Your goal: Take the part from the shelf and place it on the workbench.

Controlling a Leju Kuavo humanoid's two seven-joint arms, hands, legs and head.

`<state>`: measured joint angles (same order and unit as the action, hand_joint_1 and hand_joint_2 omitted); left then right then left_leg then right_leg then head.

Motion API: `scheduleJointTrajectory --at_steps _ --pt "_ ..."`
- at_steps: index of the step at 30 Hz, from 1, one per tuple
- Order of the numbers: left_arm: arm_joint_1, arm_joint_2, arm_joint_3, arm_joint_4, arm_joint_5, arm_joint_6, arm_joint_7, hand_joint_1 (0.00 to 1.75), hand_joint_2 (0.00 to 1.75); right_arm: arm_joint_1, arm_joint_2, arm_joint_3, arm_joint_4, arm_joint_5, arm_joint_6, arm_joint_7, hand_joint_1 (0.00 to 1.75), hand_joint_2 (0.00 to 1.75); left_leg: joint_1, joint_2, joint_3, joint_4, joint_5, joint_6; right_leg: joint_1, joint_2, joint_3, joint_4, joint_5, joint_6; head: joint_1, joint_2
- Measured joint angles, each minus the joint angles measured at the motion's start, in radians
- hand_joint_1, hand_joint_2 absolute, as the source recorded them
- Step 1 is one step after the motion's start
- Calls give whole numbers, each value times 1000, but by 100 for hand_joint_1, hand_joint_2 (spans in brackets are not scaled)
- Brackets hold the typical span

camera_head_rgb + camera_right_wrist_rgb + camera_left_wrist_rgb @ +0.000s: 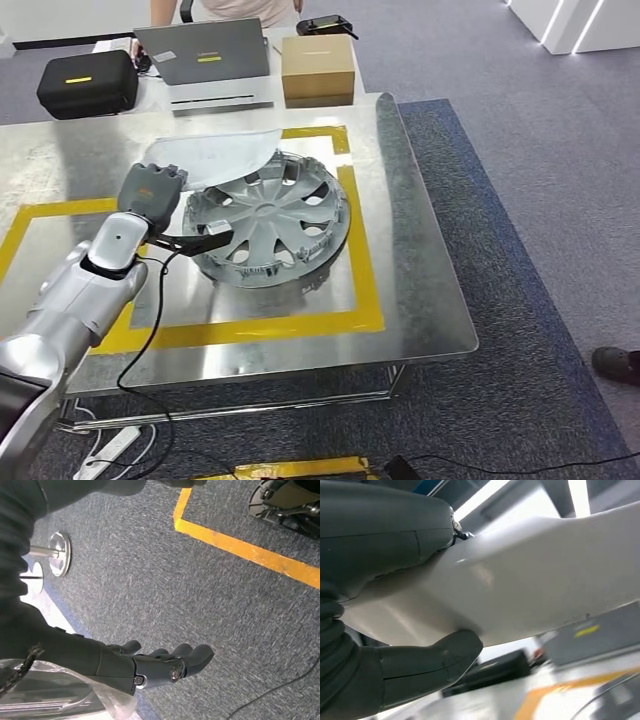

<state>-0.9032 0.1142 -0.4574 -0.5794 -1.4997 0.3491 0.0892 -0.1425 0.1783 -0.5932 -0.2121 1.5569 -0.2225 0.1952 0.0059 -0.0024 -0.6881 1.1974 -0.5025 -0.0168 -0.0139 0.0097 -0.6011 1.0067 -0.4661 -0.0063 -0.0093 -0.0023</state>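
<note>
— Part (pixel 266 218) position? Is it placed yet?
— You have it over the table (pixel 423 290), above the yellow frame. Your left hand (pixel 155 200) is clamped on one end of the white panel; your right hand (pixel 166 665) hangs empty, fingers loosely apart. Only setting it down remains.

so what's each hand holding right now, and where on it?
Left hand grips the white curved panel by one end, thumb under the edge. Right hand hangs over the carpet holding nothing.
</note>
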Motion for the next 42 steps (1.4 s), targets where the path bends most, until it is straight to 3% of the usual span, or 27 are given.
scheduleJointTrajectory --at_steps 1,3,7,9,11,12,13,14,16,18,21,23,24,26,27,28,29,32,34,37,39,42 --pt "-11 12 -5 22 -9 -14 20 175 175 0 0 1 0 -3 0 0 0 175 -1 0 31 -68 32 4 1 1 1 1 -1 2 0 0" --pt "-30 39 -11 63 -15 -32 62 175 175 -1 0 1 0 -10 -2 -1 0 175 -5 0 71 -161 58 12 4 3 -2 2 -2 8 1 0" --pt "-33 109 -6 123 7 -48 137 175 175 6 0 1 0 -24 -8 -1 0 175 -2 1 80 -187 56 27 6 3 -15 8 -10 25 2 0" --pt "-30 140 4 143 20 -51 160 175 175 8 0 1 0 -28 -11 0 0 175 4 3 84 -194 59 37 6 0 -52 82 -54 32 8 0" --pt "-24 161 15 159 31 -60 181 175 175 10 -1 0 0 -31 -14 2 0 175 4 2 84 -194 58 42 4 -2 -118 222 -113 37 12 0" --pt "-19 169 21 167 37 -66 192 175 175 12 -2 0 0 -32 -16 3 0 175 3 1 84 -194 58 43 4 -2 -147 276 -128 39 13 0" --pt "-13 178 28 173 42 -70 202 175 175 14 -3 0 0 -34 -18 5 0 175 3 -1 85 -193 57 43 3 -2 -160 295 -123 40 13 0" --pt "-6 188 37 180 48 -73 214 175 175 15 -3 0 0 -36 -20 6 0 175 3 -3 86 -193 56 42 3 -2 -151 271 -99 39 15 0" --pt "11 213 62 187 57 -73 233 175 175 16 -5 0 0 -39 -23 8 0 175 3 -6 91 -192 51 35 4 -2 -85 132 -27 32 17 0" --pt "23 244 93 192 63 -75 247 175 175 17 -5 0 0 -41 -26 8 0 175 -1 -3 91 -188 46 25 6 0 -26 21 4 22 17 0" --pt "40 279 128 198 70 -81 247 175 175 24 -6 -2 0 -43 -29 9 0 175 -1 -2 90 -187 44 11 8 1 -9 0 1 9 16 0" --pt "59 292 145 200 75 -85 232 175 175 25 -6 -3 0 -43 -31 9 0 175 2 -2 82 -161 22 0 5 0 -4 -5 2 -1 13 0" --pt "69 295 155 202 80 -88 220 175 175 24 -6 -3 0 -42 -31 9 0 175 3 -2 64 -120 -4 -5 3 -1 -1 -8 3 -5 11 0" --pt "90 295 172 206 89 -102 190 175 175 23 -6 -3 0 -41 -32 9 0 175 5 -1 2 13 -65 -13 3 -1 1 -8 1 -9 8 0" --pt "103 293 179 209 91 -115 174 175 175 23 -7 -3 0 -40 -32 9 0 175 7 -1 -27 72 -83 -15 3 -1 2 -8 0 -10 8 0" --pt "116 291 186 211 94 -133 157 175 175 24 -7 -3 0 -39 -31 9 0 175 8 -1 -42 100 -83 -17 2 -1 3 -7 -1 -10 8 0" --pt "125 288 192 214 96 -156 142 175 175 24 -7 -3 0 -38 -30 8 0 175 11 -1 -38 88 -64 -17 2 -1 5 -7 -2 -10 8 0" --pt "121 283 211 220 106 -245 102 175 175 19 -7 -3 0 -35 -24 7 0 175 15 -1 48 -98 32 -17 4 -2 10 1 -10 1 8 0" --pt "108 281 222 223 108 -283 82 175 175 14 -8 -3 -1 -33 -22 8 0 175 12 -2 82 -166 44 -10 6 -2 9 4 -14 12 8 0" --pt "92 279 228 223 101 -310 58 175 175 10 -8 -2 -1 -32 -21 8 0 175 8 -3 87 -174 43 12 4 -3 9 6 -19 27 9 0" --pt "82 279 231 223 97 -320 49 175 175 7 -8 -2 -1 -32 -21 9 0 175 10 -1 89 -179 47 27 3 -4 -18 63 -57 35 12 0" --pt "79 274 235 223 96 -323 47 175 175 6 -9 -2 -1 -32 -21 10 0 175 6 0 86 -179 50 38 3 -4 -111 256 -144 39 15 0"
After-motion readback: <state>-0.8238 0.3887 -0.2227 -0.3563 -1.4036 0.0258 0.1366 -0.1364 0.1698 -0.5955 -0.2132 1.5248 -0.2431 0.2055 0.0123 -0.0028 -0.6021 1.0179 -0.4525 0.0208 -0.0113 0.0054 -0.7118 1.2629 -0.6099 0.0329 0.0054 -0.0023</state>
